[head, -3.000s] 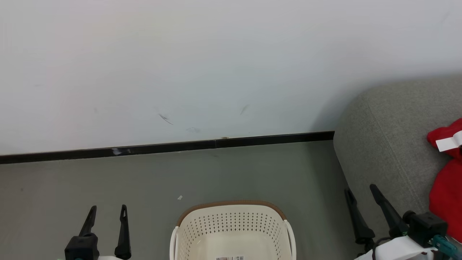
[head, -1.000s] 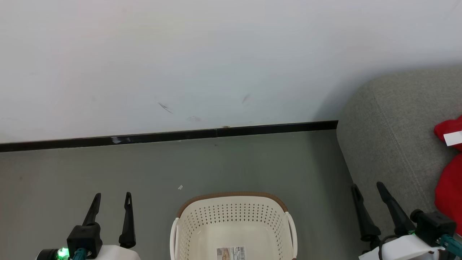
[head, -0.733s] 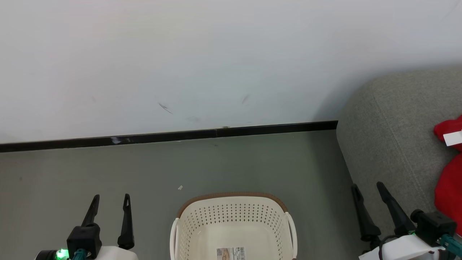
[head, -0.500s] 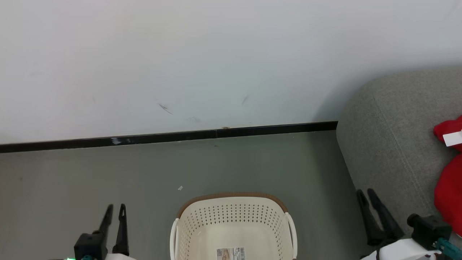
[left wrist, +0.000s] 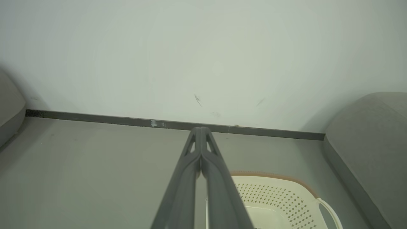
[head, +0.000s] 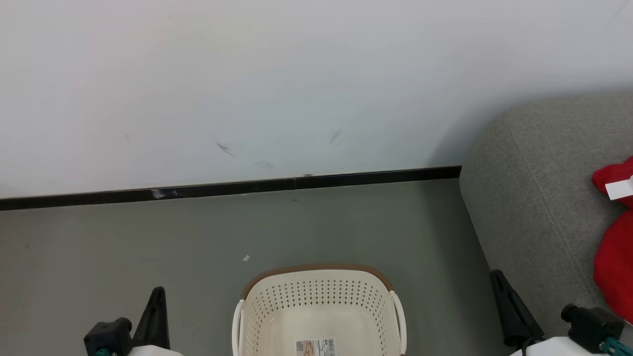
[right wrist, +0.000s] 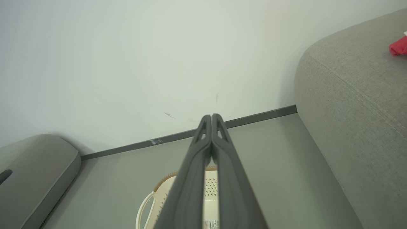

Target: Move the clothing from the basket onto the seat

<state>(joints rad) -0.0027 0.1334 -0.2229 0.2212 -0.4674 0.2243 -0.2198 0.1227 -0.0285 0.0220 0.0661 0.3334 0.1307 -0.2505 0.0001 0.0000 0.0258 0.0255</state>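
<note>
The cream-white basket [head: 277, 316] stands on the floor at the bottom centre, and inside it I see just a paper label [head: 316, 347]. Bright red clothing [head: 615, 262] with a white strip lies on the grey sofa seat [head: 534, 198] at the right edge. My left gripper [head: 157, 302] is shut at the lower left, left of the basket, holding nothing. My right gripper [head: 500, 286] is shut at the lower right, beside the sofa's edge, holding nothing. In the left wrist view the fingers [left wrist: 200, 152] press together. In the right wrist view the fingers [right wrist: 211, 136] also meet.
A white wall [head: 296, 84] with a black baseboard [head: 247, 188] runs across the back. Grey floor [head: 148, 242] lies between the wall and the basket. Another grey cushion [right wrist: 31, 171] shows at the left in the right wrist view.
Both grippers have gone from open to shut and dropped lower in the head view. Basket, sofa and clothing stay put.
</note>
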